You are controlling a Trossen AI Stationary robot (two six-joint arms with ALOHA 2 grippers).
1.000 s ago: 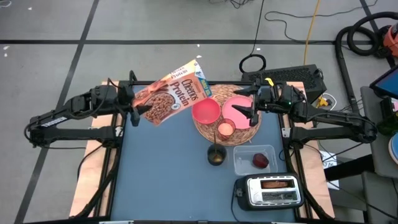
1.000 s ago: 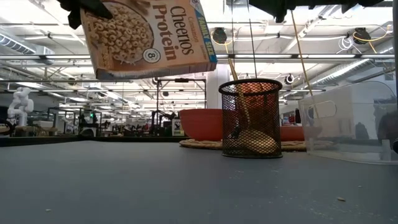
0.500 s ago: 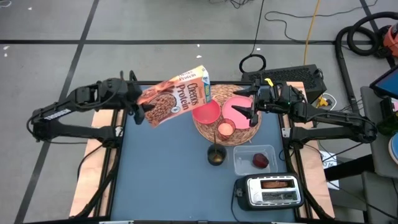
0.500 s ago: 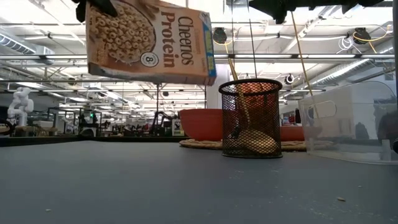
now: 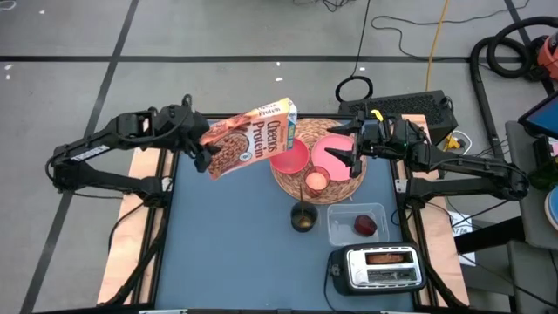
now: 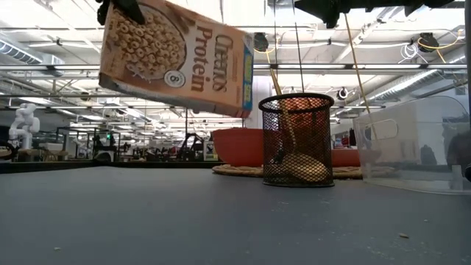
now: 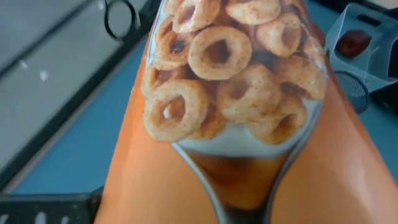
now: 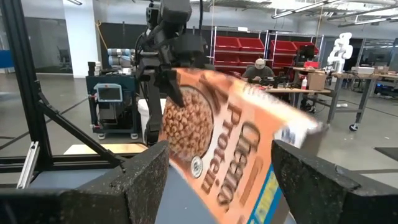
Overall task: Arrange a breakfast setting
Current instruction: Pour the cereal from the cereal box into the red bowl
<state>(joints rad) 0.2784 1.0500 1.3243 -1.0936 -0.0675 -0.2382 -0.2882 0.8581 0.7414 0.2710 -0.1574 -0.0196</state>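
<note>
My left gripper (image 5: pixel 201 155) is shut on the orange-brown cereal box (image 5: pixel 248 137), held high over the table's far left, beside the pink bowl (image 5: pixel 289 157). The bowl, the pink plate (image 5: pixel 335 150) and the small pink cup (image 5: pixel 316 181) rest on the round wicker mat (image 5: pixel 342 186). My right gripper (image 5: pixel 352 157) hovers open over the plate. The spoon stands in a black mesh cup (image 5: pixel 303 217). The dark red fruit (image 5: pixel 364 226) lies in the clear tub. The browned bread (image 5: pixel 390 258) sits in the toaster's slot. My left gripper pinches the cereal box at its bottom end (image 8: pixel 169 87), the end away from the bowl, coming at it from the table's left. The box is lifted clear of the table and tilted, its top end (image 6: pixel 243 88) lower and pointing toward the bowl.
The clear tub (image 5: pixel 347 234) and the silver toaster (image 5: pixel 377 269) stand at the near right, the mesh cup (image 6: pixel 296 140) just in front of the mat. The blue table surface (image 5: pixel 227 244) to the left and near side is bare.
My left gripper has carried the cereal box toward the table's right, closer to the pink bowl, and has tipped it, so that the box's top end now slopes down toward the bowl.
</note>
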